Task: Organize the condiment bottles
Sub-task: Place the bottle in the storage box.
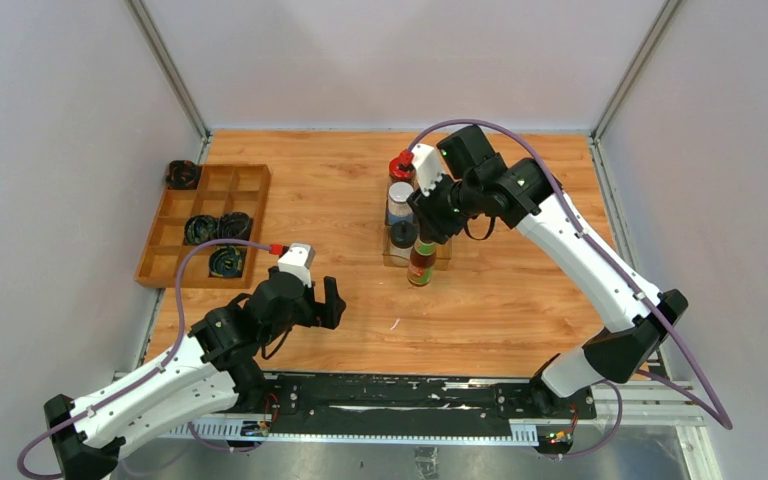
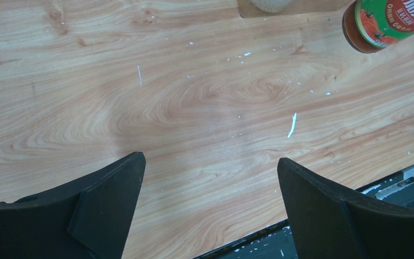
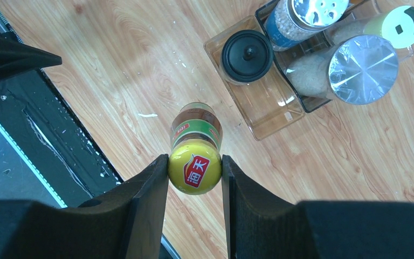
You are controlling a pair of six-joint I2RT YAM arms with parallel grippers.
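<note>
My right gripper (image 3: pixel 195 162) is shut on the yellow cap of the brown sauce bottle (image 3: pixel 195 135), which hangs upright just in front of a clear tray (image 3: pixel 269 116). I cannot tell whether its base touches the table. In and by the tray stand a black-capped jar (image 3: pixel 246 48), a blue-labelled jar (image 3: pixel 302 16), a silver-lidded jar (image 3: pixel 364 67) and a yellow-capped shaker (image 3: pixel 396 24). A red-lidded jar (image 1: pixel 401 165) is behind them. The left gripper (image 2: pixel 210 162) is open over bare wood, well left of the sauce bottle (image 2: pixel 385 21).
A wooden compartment tray (image 1: pixel 165 262) at the far left holds black coiled bundles (image 1: pixel 218 228); another bundle (image 1: pixel 182 175) lies in its back-left corner. A black rail (image 1: pixel 410 400) runs along the near edge. Walls close in the left, back and right.
</note>
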